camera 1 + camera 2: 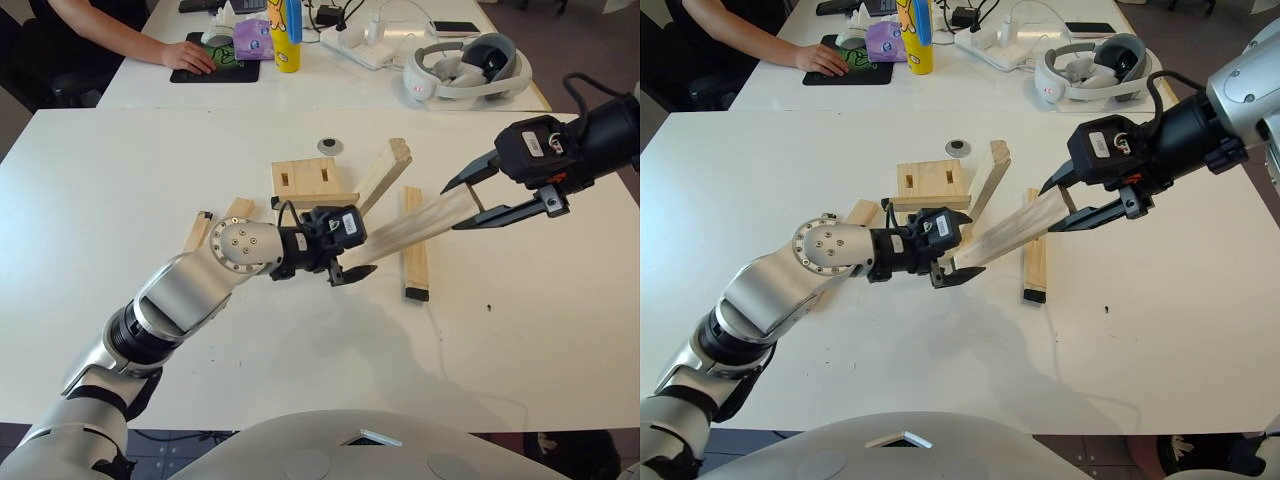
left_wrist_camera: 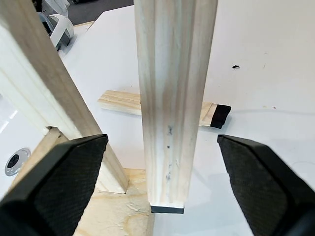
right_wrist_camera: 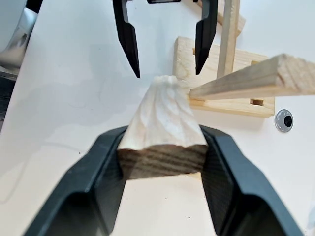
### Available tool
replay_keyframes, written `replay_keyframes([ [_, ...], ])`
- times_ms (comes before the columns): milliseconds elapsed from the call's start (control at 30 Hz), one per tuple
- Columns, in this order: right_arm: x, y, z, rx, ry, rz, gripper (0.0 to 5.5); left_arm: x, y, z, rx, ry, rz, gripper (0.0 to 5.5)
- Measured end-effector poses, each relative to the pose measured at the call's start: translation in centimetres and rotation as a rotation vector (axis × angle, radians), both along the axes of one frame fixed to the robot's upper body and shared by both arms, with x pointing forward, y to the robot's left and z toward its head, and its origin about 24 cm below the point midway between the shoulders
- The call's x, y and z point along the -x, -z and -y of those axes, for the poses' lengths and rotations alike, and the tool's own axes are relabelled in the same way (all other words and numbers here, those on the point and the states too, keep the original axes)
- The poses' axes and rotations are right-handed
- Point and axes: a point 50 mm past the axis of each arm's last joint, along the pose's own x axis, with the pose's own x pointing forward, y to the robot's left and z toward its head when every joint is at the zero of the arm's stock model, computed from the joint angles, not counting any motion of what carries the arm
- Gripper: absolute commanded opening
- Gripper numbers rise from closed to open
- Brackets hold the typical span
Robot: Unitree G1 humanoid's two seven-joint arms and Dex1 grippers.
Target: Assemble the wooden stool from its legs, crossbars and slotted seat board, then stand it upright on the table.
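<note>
pale wood on a white table (image 1: 100, 200): the board (image 1: 308, 180) lies flat, two slots showing in its top, and i cannot tell what is in them. a leaning leg (image 1: 385, 172) props tilted at the board's right edge, its foot by the board's near right corner.

right of the board, the right gripper (image 1: 450, 208) is clenched on the upper end of the held leg (image 1: 420, 228), which is off the table and slants down toward the board's near right corner. its black-capped lower end hangs between the pads of the left gripper (image 1: 352, 270), just in front of the board. that gripper is spread wide, with both pads clear of the wood.

the leaning leg stands close beside the held leg's lower end, on the board side. a flat leg (image 1: 414, 245) lies on the table right of the board, crossing under the held leg, with a black cap on its near end. two short pieces (image 1: 198, 230) lie left of the board, near each other. a grey disc (image 1: 331, 146) sits just behind the board.

well beyond the board, on a second table, stand a yellow bottle (image 1: 287, 35), contents not visible, and a headset (image 1: 465, 68).
</note>
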Motion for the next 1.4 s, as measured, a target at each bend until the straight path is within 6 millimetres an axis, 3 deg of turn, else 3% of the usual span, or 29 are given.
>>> replay_keyframes([
  [367, -0.2, -0.1, 0.0, -0.004, 0.005, -0.004, 2.01, 0.4, 0.1, 1.4, -0.011, 0.028, -0.002, 4.13],
  [800, -0.2, -0.1, -0.1, -0.006, 0.001, -0.008, 2.01, 0.3, 0.0, 1.3, -0.009, 0.023, 0.001, 2.08],
  [1333, -0.1, 0.0, -0.1, -0.006, 0.003, -0.012, 2.01, 0.3, 0.0, 1.3, -0.012, 0.026, 0.001, 2.05],
  [1367, -0.2, 0.0, -0.1, -0.005, 0.004, -0.012, 2.01, 0.3, 0.0, 1.4, -0.015, 0.027, 0.005, 2.42],
  [1400, -0.2, 0.0, -0.1, -0.004, 0.005, -0.01, 2.01, 0.2, 0.1, 1.4, -0.015, 0.027, 0.007, 2.45],
])
